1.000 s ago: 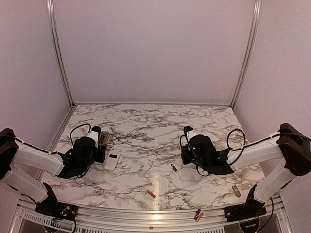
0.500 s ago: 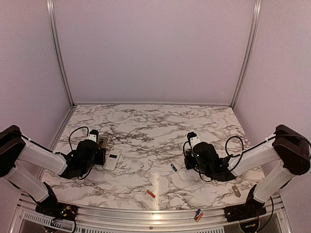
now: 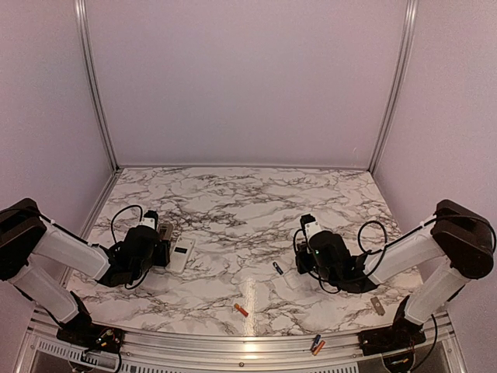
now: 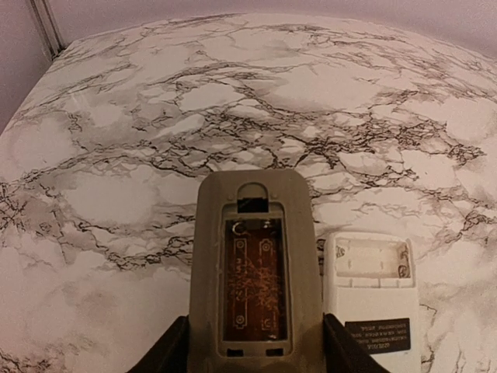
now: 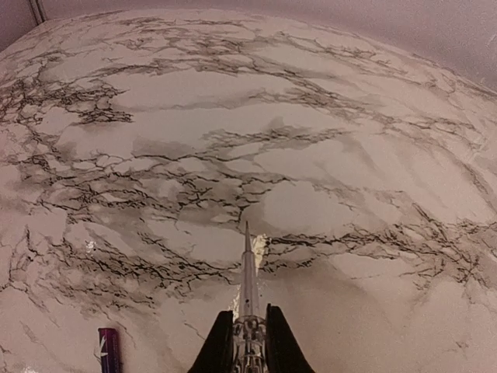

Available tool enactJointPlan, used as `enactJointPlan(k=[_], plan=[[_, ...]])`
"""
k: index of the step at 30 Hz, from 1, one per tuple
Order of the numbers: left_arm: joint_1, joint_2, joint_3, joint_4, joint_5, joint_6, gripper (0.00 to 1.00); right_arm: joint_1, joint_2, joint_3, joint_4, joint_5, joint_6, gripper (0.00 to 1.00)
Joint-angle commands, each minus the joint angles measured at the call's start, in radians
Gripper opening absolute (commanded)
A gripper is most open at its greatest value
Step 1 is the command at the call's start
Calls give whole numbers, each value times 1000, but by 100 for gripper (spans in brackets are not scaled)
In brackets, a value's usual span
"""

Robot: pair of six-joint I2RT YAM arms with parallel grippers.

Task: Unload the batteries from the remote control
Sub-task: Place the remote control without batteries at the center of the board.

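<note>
My left gripper (image 4: 256,351) is shut on a grey remote control (image 4: 255,233), one finger on each long side. Its back faces up, the compartment open, with only a brown board inside. A white remote (image 4: 373,299) lies right beside it, compartment open too and holding no cells. From above, the left gripper (image 3: 158,242) sits at the table's left. My right gripper (image 5: 250,325) is shut on a thin pointed tool (image 5: 248,268) whose tip is low over the marble. A dark blue battery (image 5: 109,350) lies to its left, the same battery (image 3: 277,269) showing from above. An orange battery (image 3: 241,310) lies nearer the front.
Two more batteries (image 3: 316,344) rest on the front rail. A small grey cover piece (image 3: 377,305) lies at the near right. The white remote (image 3: 181,254) is just right of the left gripper. Metal wall posts rise at the back corners.
Both arms have settled lower and a little nearer the front. The left gripper kept the grey remote; the right gripper kept the pointed tool.
</note>
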Motion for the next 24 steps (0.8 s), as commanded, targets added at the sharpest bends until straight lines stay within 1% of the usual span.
enactJointPlan(k=[1,3,6,8,13,14,16,19,22,24], plan=[[5,-4,-3,0,1,-4,57,-8,4,-2,24,8,8,15],[5,-12,1,-7,-3,0,69,-8,-5,-3,20,4,4,19],[6,-29,11,-25,-10,10,80,-8,-29,5,5,-2,-8,27],[6,-44,19,-37,-16,15,85,-8,-51,9,-7,-6,-17,32],[5,-88,41,-77,-29,35,87,-8,-105,29,-46,-5,-46,42],[5,-99,47,-85,-31,39,87,-9,-116,36,-56,-3,-55,46],[6,-126,63,-103,-37,52,87,-10,-136,57,-81,3,-70,58],[6,-168,89,-135,-43,75,87,-8,-175,89,-112,5,-95,74],[6,-218,112,-163,-47,109,87,-9,-214,125,-141,-1,-124,87],[6,-255,129,-180,-50,126,87,-10,-237,160,-171,-8,-138,93]])
